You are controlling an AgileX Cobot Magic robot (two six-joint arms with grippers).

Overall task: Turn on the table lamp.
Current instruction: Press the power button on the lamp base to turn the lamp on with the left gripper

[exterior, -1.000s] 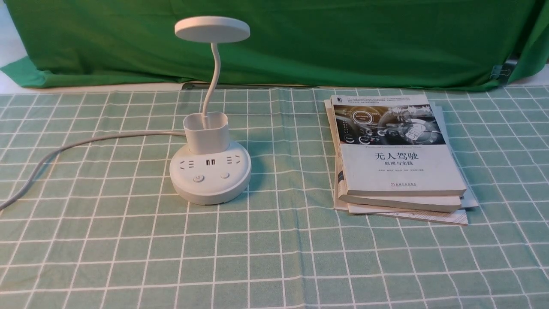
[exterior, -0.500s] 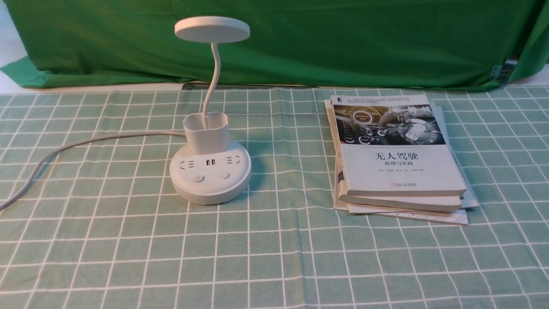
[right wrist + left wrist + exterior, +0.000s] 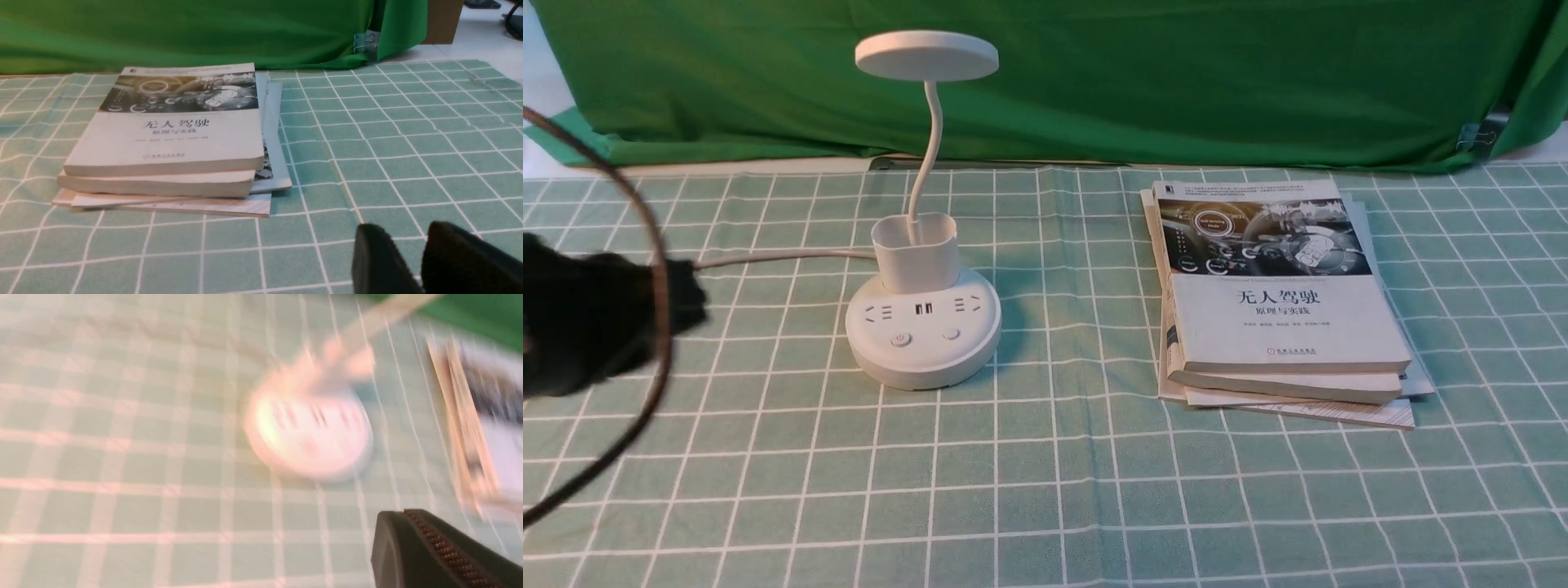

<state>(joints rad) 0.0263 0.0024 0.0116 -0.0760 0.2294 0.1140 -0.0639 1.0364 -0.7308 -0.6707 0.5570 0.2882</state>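
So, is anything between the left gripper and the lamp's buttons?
Nothing visible. In the front view only bare tablecloth lies between the left gripper and the lamp base with its buttons. The cord runs behind that line; the books sit on the lamp's far side.

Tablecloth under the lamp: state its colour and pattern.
The tablecloth is pale green with a white grid; clearest in the front view.

Front, left wrist: table lamp [image 3: 922, 343] shared
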